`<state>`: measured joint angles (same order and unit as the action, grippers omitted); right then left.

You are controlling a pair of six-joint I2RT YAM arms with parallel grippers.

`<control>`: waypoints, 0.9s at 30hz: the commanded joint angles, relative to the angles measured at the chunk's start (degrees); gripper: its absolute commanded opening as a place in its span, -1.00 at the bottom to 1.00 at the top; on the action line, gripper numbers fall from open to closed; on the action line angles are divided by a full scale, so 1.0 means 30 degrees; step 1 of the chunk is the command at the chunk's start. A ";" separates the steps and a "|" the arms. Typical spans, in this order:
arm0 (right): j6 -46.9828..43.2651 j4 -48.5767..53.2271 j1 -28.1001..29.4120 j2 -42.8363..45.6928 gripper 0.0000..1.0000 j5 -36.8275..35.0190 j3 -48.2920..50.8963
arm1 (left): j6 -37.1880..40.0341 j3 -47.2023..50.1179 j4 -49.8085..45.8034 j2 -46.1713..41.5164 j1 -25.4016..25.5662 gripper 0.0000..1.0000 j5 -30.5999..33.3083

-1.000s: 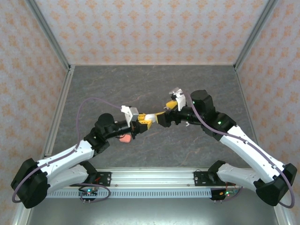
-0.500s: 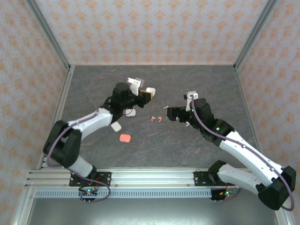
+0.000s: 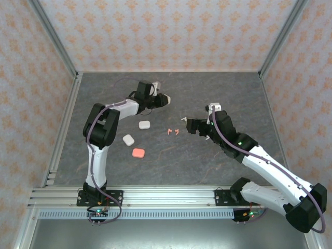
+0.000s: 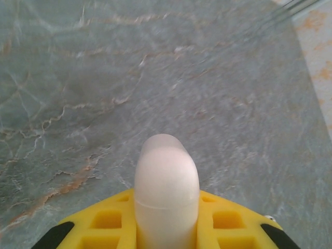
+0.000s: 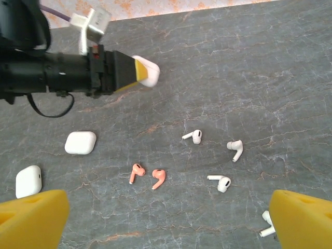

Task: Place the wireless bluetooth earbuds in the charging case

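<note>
The left hand point(image 3: 158, 100), stretched to the far side of the grey marbled tabletop point(image 3: 218, 93), is clamped on one white case point(image 4: 166, 187), whose rounded end juts out between yellow fingers point(image 4: 104, 225) above bare stone. Two loose white cases point(image 5: 80, 142) lie flat left of centre, apart from each other, and a single pink case point(image 3: 138, 153) lies near them on the side toward the arm bases, making four cases in all. Two red-pink earbuds point(image 5: 136, 173) lie side by side without touching at mid-tabletop, between the loose cases and the right hand point(image 3: 188, 126), whose fingers stand wide apart and hold nothing. Four white earbuds point(image 5: 193, 136) lie scattered to the right of the red-pink pair in the right wrist view, each apart from the next. The lowest of them is partly cut off by a yellow fingertip point(image 5: 303, 215) at the frame's bottom edge. All six earbuds counted lie loose on the stone, none in a case. From above, the white earbuds shrink to faint specks beside the right hand and cannot be counted there. The left wrist camera sees the held case's seam up close, with its lower part hidden between the fingers.
</note>
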<state>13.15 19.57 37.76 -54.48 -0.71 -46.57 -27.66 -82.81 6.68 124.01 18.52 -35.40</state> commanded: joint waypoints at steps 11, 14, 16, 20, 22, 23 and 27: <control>0.0289 0.0442 -0.0062 -0.0235 0.98 -0.0326 0.0086 | -0.2273 -0.0916 -0.1069 0.1329 -0.0276 -0.34 -0.1447; -0.0036 0.0906 -0.0076 -0.0413 0.98 -0.0108 -0.0277 | -0.1449 -0.0875 -0.1963 0.0911 -0.0370 -0.03 -0.0924; -0.0256 0.1221 -0.0076 -0.0552 0.98 0.0013 -0.0535 | -0.0318 -0.0933 -0.2919 0.0455 -0.0374 0.11 -0.0346; -0.0864 0.2005 -0.0074 -0.0976 0.98 0.0386 -0.1265 | 0.0538 -0.0487 -0.3564 -0.0823 -0.0647 0.18 0.0180; -0.1232 0.2346 -0.0073 -0.1352 0.99 0.0761 -0.1733 | 0.0802 0.0106 -0.3599 -0.1896 -0.0933 0.19 0.0463; -0.1371 0.2485 -0.0061 -0.1552 0.98 0.0833 -0.1926 | 0.0865 0.0441 -0.3513 -0.2444 -0.1078 0.20 0.0621; -0.2703 0.3046 -0.0076 -0.2831 0.98 0.1595 -0.3013 | 0.0754 0.2819 -0.2629 -0.5945 -0.1766 0.21 0.1024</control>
<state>9.17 26.04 37.76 -60.80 2.00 -52.40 -26.92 -77.73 -2.24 115.13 14.94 -34.92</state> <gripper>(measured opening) 0.992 0.605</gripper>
